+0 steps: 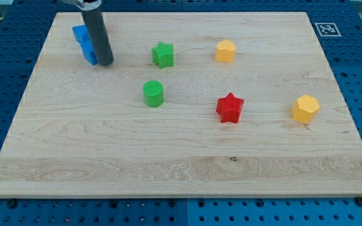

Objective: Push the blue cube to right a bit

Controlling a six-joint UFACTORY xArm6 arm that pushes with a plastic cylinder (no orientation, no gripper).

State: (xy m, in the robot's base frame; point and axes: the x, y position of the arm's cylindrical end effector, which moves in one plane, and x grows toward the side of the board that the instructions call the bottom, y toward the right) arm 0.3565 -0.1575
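One blue block (pixel 84 43) sits just left of my tip (pixel 105 63).

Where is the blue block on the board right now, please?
The blue block sits near the board's upper-left corner in the camera view, partly hidden behind the rod, with my tip at its lower right; its nearest neighbour is the other blue block to the upper left.

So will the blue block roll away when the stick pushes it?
Probably not: the blue block looks flat-sided, so it should slide on the smooth wooden board. My tip sits at its right edge, mostly covering it. It looks small and probably light, so it may twist.
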